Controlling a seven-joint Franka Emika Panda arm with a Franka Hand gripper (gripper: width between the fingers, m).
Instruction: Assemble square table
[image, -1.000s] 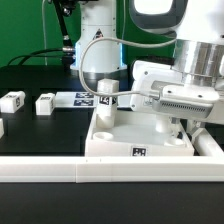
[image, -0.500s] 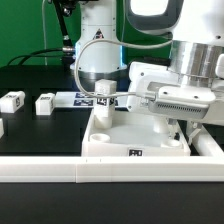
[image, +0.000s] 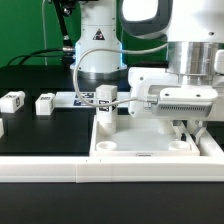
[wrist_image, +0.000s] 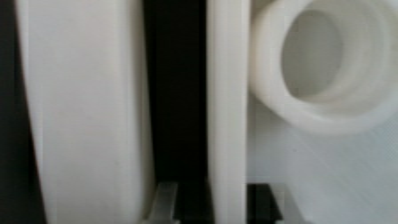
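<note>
Gripper (image: 188, 130): clenched on the rim wall of the square tabletop (image: 135, 138); in the wrist view its dark fingertips (wrist_image: 173, 203) press on either side of that wall.
Square tabletop: lies flat directly under the gripper, rim up.
Corner socket (wrist_image: 281, 80): just beside the clamped wall.
Upright leg (image: 105, 100): stands at the tabletop's corner, away from the gripper towards the exterior view's left.
Nearer loose leg (image: 45, 102), farther loose leg (image: 13, 100): well apart from the gripper, beyond the upright leg.
Border rail (image: 60, 170): against the tabletop's edge, camera-side of the gripper.
</note>
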